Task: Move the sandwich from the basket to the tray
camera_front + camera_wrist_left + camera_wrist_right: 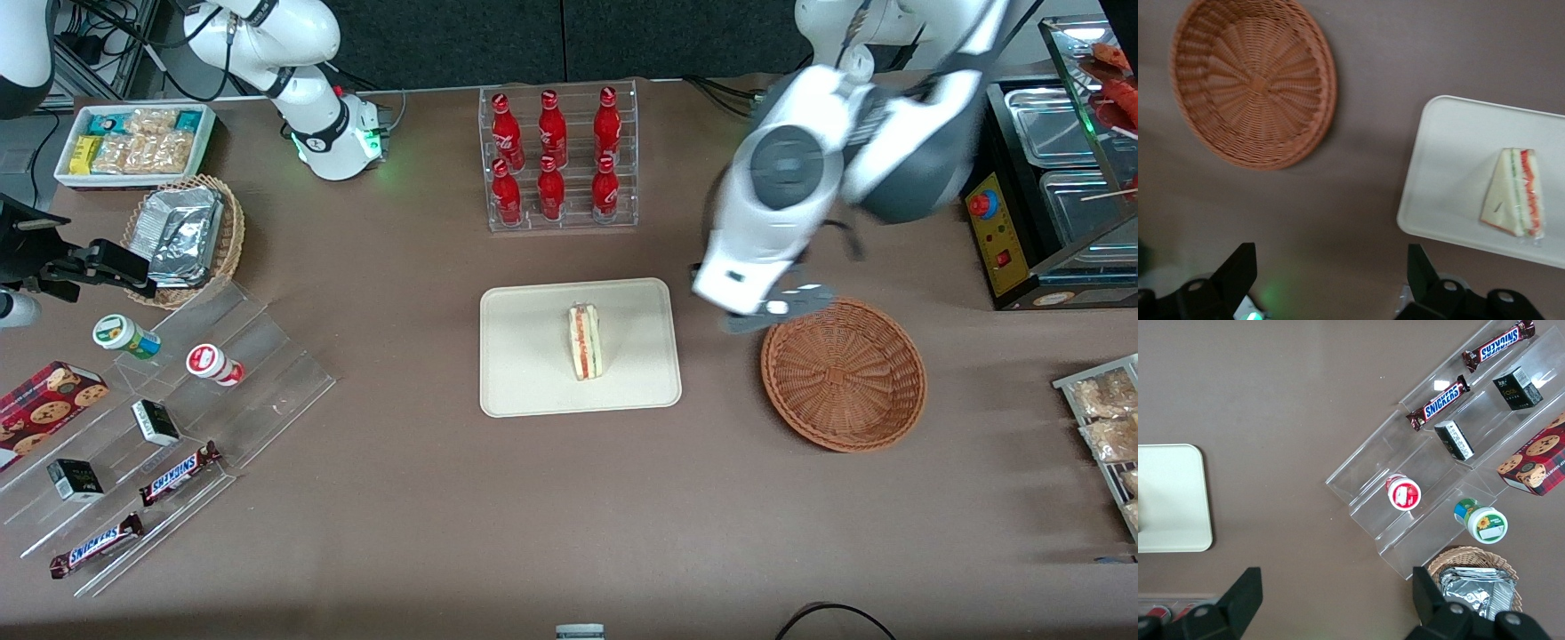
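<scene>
Front view shows the sandwich (pixel 585 341) lying on the tray (pixel 524 391), the basket (pixel 843 373) beside the tray holding nothing. Above the basket's rim hangs the gripper (pixel 775 308), spread wide and holding nothing. Sandwich looks light and squashy; grip its bread faces gently.

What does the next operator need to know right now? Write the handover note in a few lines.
Gripper: open, empty, hanging above the table between the tray and the basket, close to the basket's rim.
Sandwich: standing on the tray, near its middle; the wrist view shows it there too.
Basket: empty, beside the tray toward the working arm's end of the table.
Done: sandwich is out of the basket and on the tray, released.
Left: nothing on the task itself; probably just bring the arm clear.
</scene>
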`<action>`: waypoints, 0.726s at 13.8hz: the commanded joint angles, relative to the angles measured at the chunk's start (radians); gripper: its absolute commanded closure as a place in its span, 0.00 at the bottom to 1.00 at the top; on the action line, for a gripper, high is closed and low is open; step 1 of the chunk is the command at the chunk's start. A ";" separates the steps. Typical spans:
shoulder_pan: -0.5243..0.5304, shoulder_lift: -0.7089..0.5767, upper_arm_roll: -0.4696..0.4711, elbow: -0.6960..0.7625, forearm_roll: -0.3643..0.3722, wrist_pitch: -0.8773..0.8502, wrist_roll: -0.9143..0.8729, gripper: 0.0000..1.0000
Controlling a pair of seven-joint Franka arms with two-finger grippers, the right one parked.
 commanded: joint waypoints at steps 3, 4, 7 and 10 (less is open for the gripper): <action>0.173 -0.097 -0.005 -0.024 -0.059 -0.082 0.263 0.01; 0.180 -0.108 -0.003 -0.024 -0.065 -0.097 0.294 0.01; 0.264 -0.160 -0.002 -0.025 -0.069 -0.155 0.445 0.01; 0.197 -0.212 0.178 -0.027 -0.090 -0.185 0.588 0.01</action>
